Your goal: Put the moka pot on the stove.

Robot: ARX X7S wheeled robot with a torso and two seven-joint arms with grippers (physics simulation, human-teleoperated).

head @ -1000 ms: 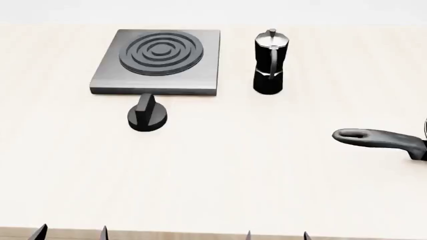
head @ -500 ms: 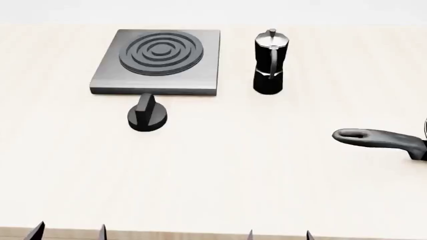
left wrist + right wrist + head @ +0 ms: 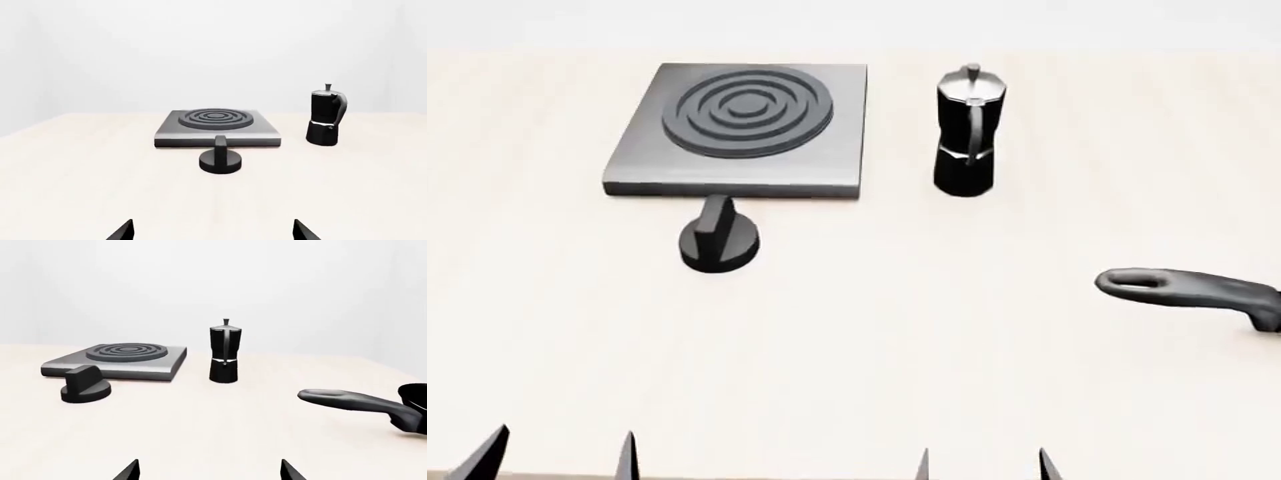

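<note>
Fingertips of the left gripper (image 3: 558, 455) poke up at the near edge of the pale wooden table (image 3: 868, 350) in the head view, two dark points set well apart with nothing between them; the left wrist view shows the same pair (image 3: 212, 231) spread wide over bare tabletop.

Farther back and on the left side sits the stove (image 3: 741, 128), a flat square grey plate with concentric raised rings in its centre. No writing, brand or label can be read on it. Just in front of its near edge stands a short round black knob (image 3: 718, 240) with a raised grip bar on top, close to the plate, though whether they touch cannot be told.

Right of the stove, with a strip of bare table between them, the moka pot (image 3: 969, 132) stands upright on the table: black faceted body, narrow waist, silvery lid with a small knob, curved black handle. It carries no legible marking. It is not on the stove.

Nearer and to the right, a long black pan handle (image 3: 1185, 288) runs off the frame edge; the right wrist view shows part of a dark pan body (image 3: 413, 392) at its end.

The right gripper (image 3: 981, 463) shows two tips at the near edge, also apart and holding nothing.
</note>
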